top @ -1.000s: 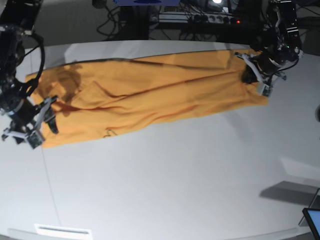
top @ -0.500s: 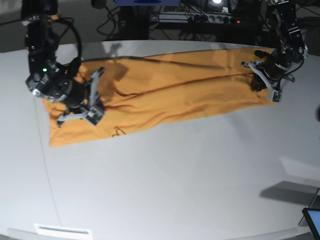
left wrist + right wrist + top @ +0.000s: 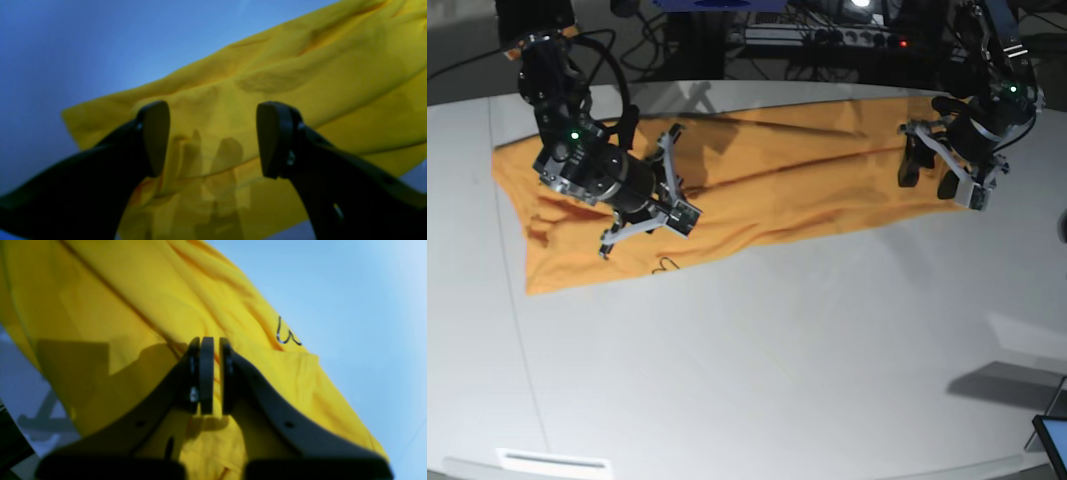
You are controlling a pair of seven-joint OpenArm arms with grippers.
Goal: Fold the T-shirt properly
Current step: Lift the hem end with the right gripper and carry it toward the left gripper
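A: Start at the left end effector [image 3: 213, 140]. What is it doing?

B: Its jaws stand wide apart with nothing between them. In the left wrist view the shirt [image 3: 300, 76] lies under the gap, one end of it just beyond the tips. In the base view that end effector [image 3: 940, 165] hangs over the shirt's end on that view's right.

A: And the right end effector [image 3: 209, 373]?

B: Its jaws are pressed nearly together. Whether a thin layer of cloth is pinched between the pads I cannot tell; the cloth behind them looks flat, not lifted. In the base view it [image 3: 655, 195] sits over the other half of the shirt [image 3: 757, 185], near the dark lettering [image 3: 287, 333].

A: Where is the shirt itself?

B: On the white table [image 3: 777, 370], stretched in a long narrow band along the far side, creased lengthwise.

A: So which step is this?

B: I judge the lengthwise fold is made and the crosswise fold is not yet begun. Next, each end effector needs a firm hold on the cloth, both layers taken together, so one end can be carried over the other without dragging the band askew.
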